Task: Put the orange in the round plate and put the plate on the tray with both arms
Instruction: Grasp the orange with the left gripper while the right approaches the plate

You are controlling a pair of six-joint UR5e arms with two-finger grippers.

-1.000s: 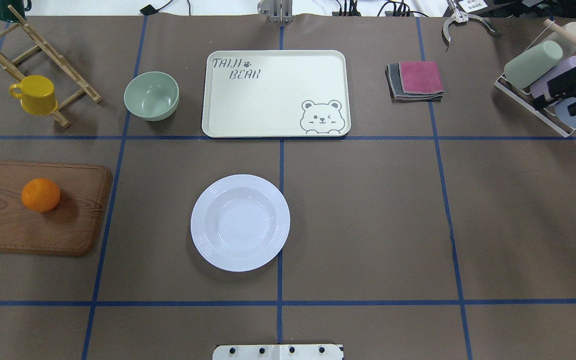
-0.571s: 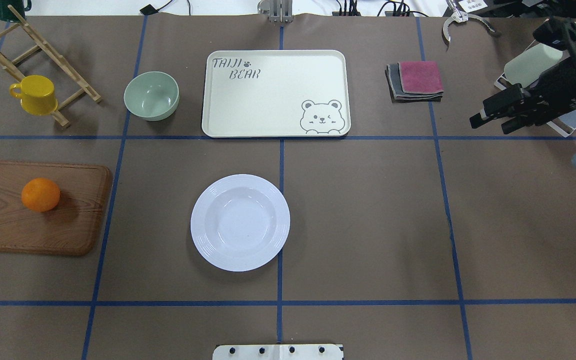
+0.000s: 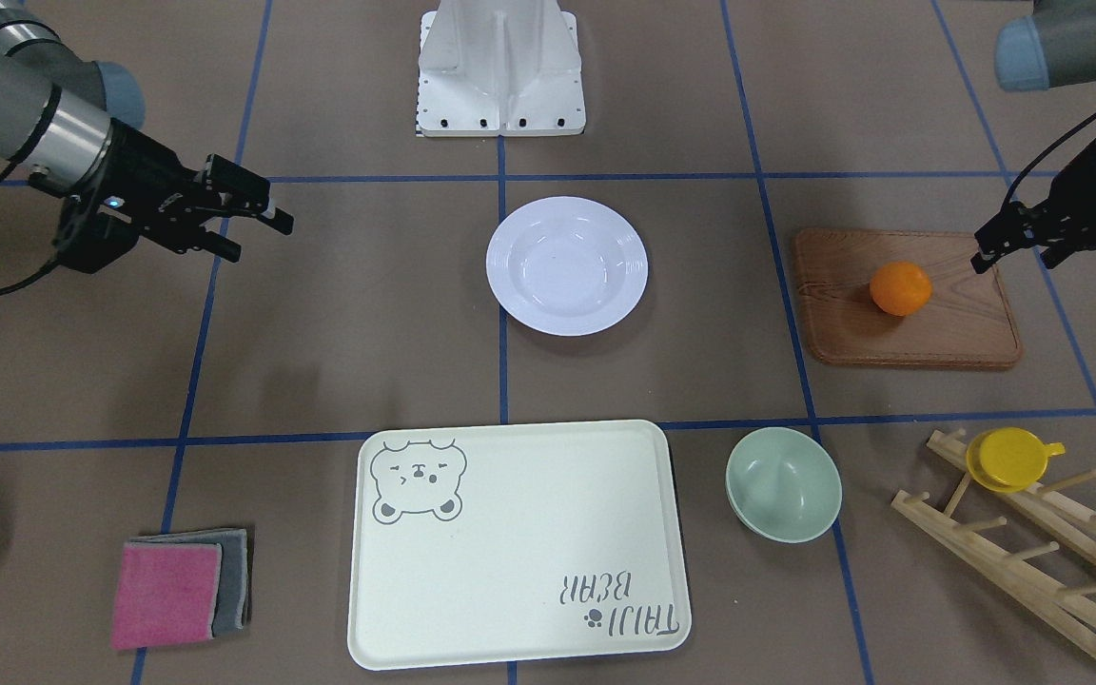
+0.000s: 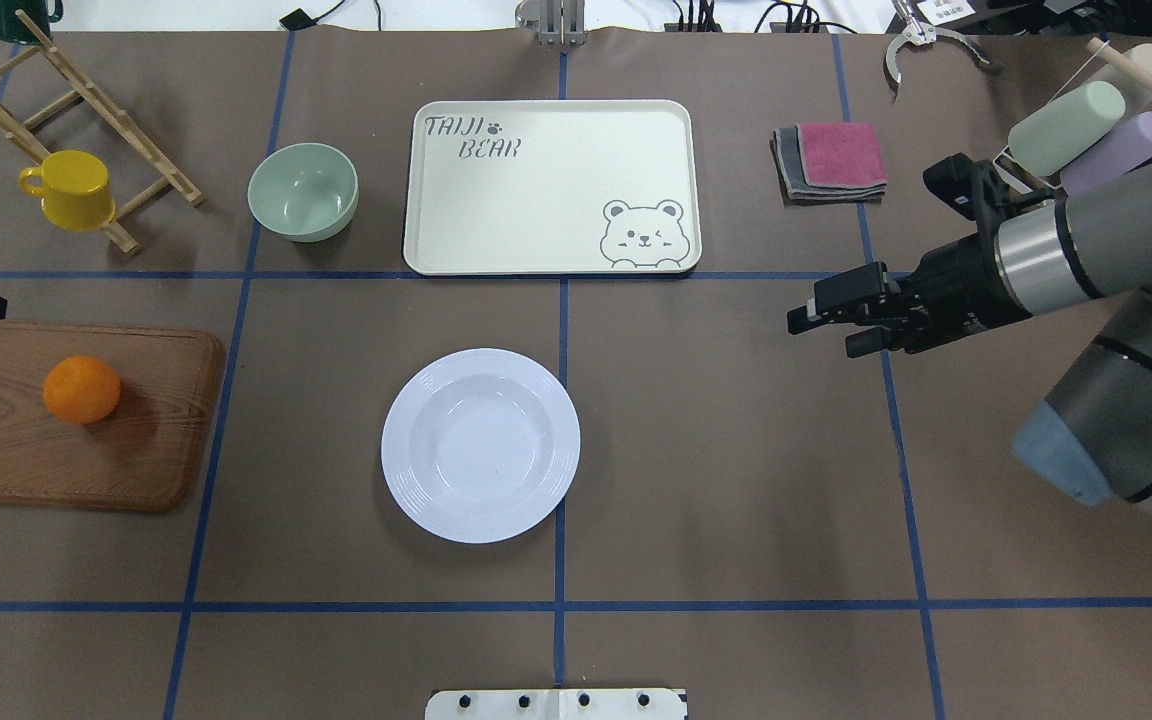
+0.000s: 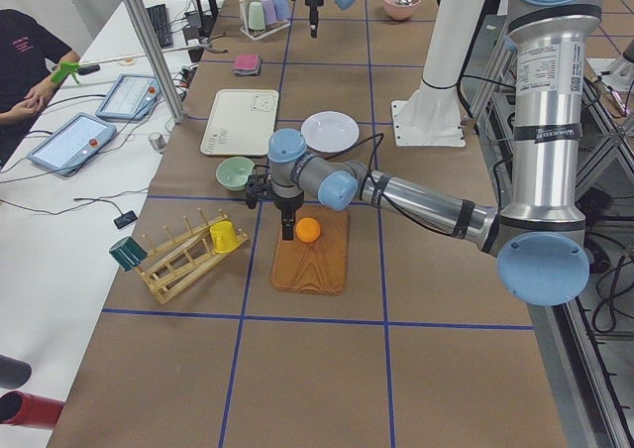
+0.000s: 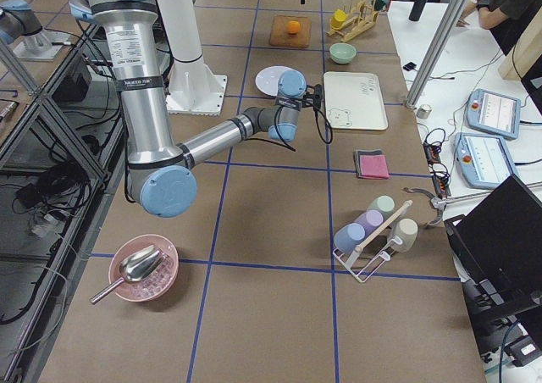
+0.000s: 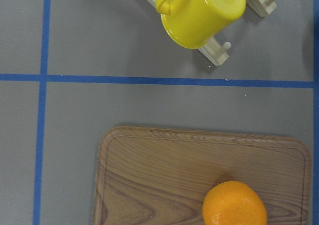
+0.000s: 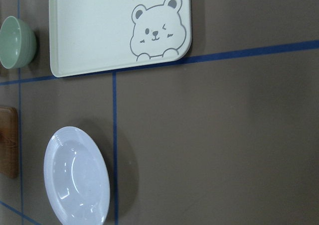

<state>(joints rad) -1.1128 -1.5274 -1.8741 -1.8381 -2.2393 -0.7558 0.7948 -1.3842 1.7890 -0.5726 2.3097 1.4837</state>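
The orange (image 4: pixel 82 389) (image 3: pixel 900 288) lies on a brown wooden board (image 4: pixel 76 450). Nothing is in the white round plate (image 4: pixel 481 445) (image 3: pixel 567 264) near the table's middle. Beyond it lies the cream tray (image 4: pixel 551 187) (image 3: pixel 515 542) with the bear drawing, also bare. My left gripper (image 3: pixel 984 253) hovers over the board's outer far corner, beside the orange and apart from it; its fingers look open. The left wrist view shows the orange (image 7: pixel 234 204) at its lower edge. My right gripper (image 4: pixel 822 335) (image 3: pixel 261 240) is open and holds nothing, well to the right of the plate (image 8: pixel 76 182).
A pale green bowl (image 4: pixel 303 192) stands left of the tray. At the far left a yellow cup (image 4: pixel 69 189) hangs on a wooden rack (image 4: pixel 86 100). Folded cloths (image 4: pixel 833 160) and a white rack of cups (image 4: pixel 1086 135) are at the far right. A seated person (image 5: pixel 25 56) shows beside the table.
My right arm has swung in from the far right edge toward the table's middle. The left gripper has come into view at the left edge. Orange, plate and tray have not moved.
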